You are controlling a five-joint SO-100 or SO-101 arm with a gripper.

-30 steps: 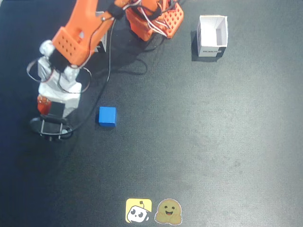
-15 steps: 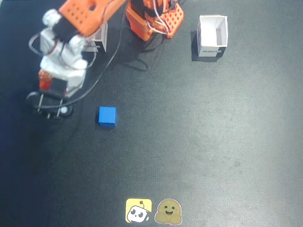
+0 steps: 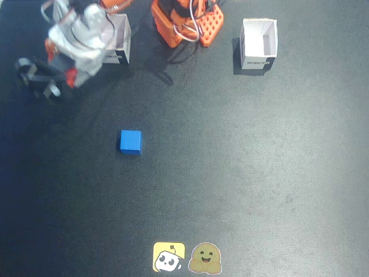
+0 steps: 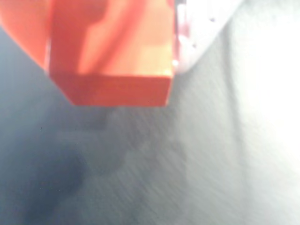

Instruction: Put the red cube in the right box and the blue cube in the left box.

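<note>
The red cube fills the top of the wrist view, held against a white jaw at its right. In the fixed view my gripper is blurred at the upper left, shut on the red cube, just left of the left white box, which the arm partly hides. The blue cube lies alone on the black mat, below and right of the gripper. The right white box stands open at the upper right with nothing showing in it.
The arm's orange base with its cables sits at the top centre between the two boxes. Two stickers lie at the mat's bottom edge.
The gripper has risen and swung toward the upper left with the red cube in it, moving away from the blue cube. The blue cube and both boxes have stayed put.
</note>
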